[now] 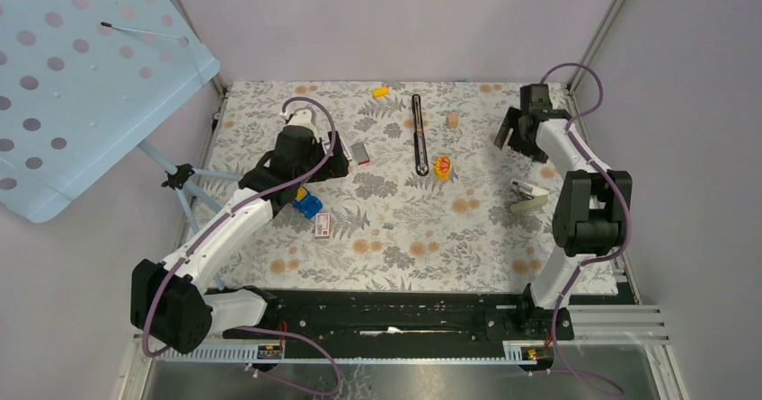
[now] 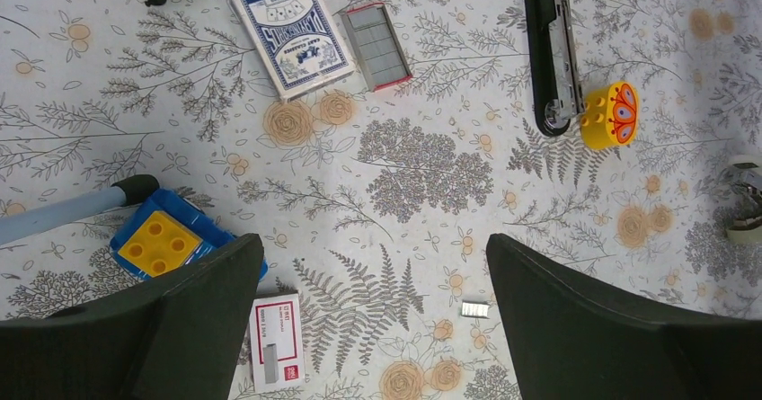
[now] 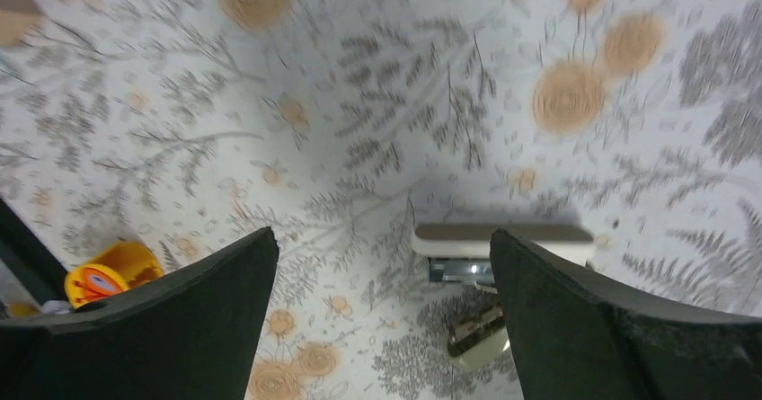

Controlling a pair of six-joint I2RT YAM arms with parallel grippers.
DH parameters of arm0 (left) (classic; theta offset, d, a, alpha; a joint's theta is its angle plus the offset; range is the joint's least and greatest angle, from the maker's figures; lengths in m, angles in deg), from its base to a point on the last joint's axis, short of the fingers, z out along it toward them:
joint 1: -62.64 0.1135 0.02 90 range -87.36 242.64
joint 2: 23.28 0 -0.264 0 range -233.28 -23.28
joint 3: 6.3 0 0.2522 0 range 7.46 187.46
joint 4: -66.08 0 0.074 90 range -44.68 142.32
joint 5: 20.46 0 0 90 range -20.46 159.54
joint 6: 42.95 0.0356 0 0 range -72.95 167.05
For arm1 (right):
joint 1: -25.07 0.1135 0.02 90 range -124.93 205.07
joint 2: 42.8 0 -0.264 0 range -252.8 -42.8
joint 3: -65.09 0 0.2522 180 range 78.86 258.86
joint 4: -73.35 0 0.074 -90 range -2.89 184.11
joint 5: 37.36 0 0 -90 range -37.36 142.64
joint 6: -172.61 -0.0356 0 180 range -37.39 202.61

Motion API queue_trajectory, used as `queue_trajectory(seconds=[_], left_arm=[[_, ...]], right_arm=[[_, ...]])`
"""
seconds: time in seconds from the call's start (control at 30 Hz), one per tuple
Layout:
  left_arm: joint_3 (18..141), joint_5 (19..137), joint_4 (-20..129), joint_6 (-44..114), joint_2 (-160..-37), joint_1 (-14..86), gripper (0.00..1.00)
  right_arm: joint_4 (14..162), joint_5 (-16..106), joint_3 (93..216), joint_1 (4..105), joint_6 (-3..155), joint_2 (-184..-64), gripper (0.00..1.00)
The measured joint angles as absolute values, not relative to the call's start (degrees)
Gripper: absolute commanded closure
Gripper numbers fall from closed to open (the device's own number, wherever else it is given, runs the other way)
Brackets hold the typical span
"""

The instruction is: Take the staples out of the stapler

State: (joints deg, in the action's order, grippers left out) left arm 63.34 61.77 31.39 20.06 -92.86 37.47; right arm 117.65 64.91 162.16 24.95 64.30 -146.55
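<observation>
The long slim black stapler (image 1: 419,135) with its metal rail lies lengthwise at the back middle of the floral mat; its near end shows in the left wrist view (image 2: 550,49). A short loose strip of staples (image 2: 475,309) lies on the mat near my left gripper's right finger, and also shows in the top view (image 1: 388,226). My left gripper (image 1: 331,164) is open and empty, left of the stapler, its fingers wide apart in the left wrist view (image 2: 373,319). My right gripper (image 1: 521,139) is open and empty, right of the stapler, above the mat (image 3: 382,319).
A small cream stapler (image 3: 499,238) lies open at the right. A yellow round toy (image 2: 611,115) touches the black stapler's near end. An open staple tray (image 2: 377,46), playing cards (image 2: 292,31), a red-white staple box (image 2: 276,342) and a blue-yellow toy (image 2: 166,243) lie left.
</observation>
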Motion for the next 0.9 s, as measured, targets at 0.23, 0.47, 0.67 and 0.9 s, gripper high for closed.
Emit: queue_trajectory(seconds=[0.23, 0.47, 0.67, 0.9], left_arm=[[63.34, 62.34, 31.39, 20.06, -93.21, 37.49, 0.01], [63.34, 62.86, 31.39, 20.06, -93.91, 37.69, 0.01], [63.34, 64.41, 31.37, 20.06, -95.59, 37.97, 0.01], [63.34, 64.61, 31.39, 20.06, -95.59, 38.00, 0.01]], right_arm=[[119.66, 65.65, 149.64, 24.12, 54.14, -140.45, 0.05], [118.27, 66.40, 134.49, 23.83, 43.25, -122.94, 0.11], [116.10, 66.94, 129.99, 23.59, 38.86, -121.63, 0.14], [113.24, 65.20, 129.64, 22.83, 37.62, -129.00, 0.19]])
